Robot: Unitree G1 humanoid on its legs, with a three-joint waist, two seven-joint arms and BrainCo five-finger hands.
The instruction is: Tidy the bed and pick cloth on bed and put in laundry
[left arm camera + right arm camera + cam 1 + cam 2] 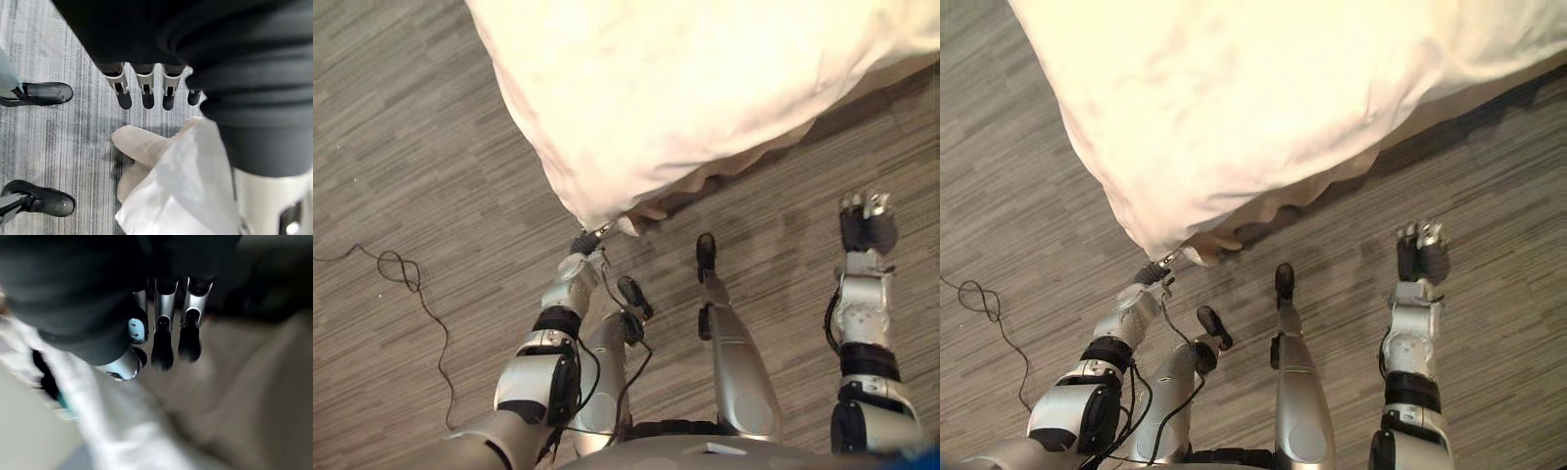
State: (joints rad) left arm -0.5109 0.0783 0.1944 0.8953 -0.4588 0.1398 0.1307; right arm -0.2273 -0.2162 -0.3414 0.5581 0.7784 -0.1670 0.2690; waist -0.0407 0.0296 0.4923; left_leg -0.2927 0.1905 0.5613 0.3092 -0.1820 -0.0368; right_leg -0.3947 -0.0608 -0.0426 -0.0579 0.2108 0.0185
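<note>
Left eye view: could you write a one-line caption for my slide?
Left hand at the hanging corner of the white blanket; right hand nearly closed above the floor.

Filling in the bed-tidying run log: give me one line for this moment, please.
phase: bed tidying | left hand: open, at corner of duvet | right hand: nearly closed, moving over floor

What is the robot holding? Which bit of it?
Its left hand touches the hanging corner of the white duvet, but does not grip it. The right hand holds nothing.
</note>
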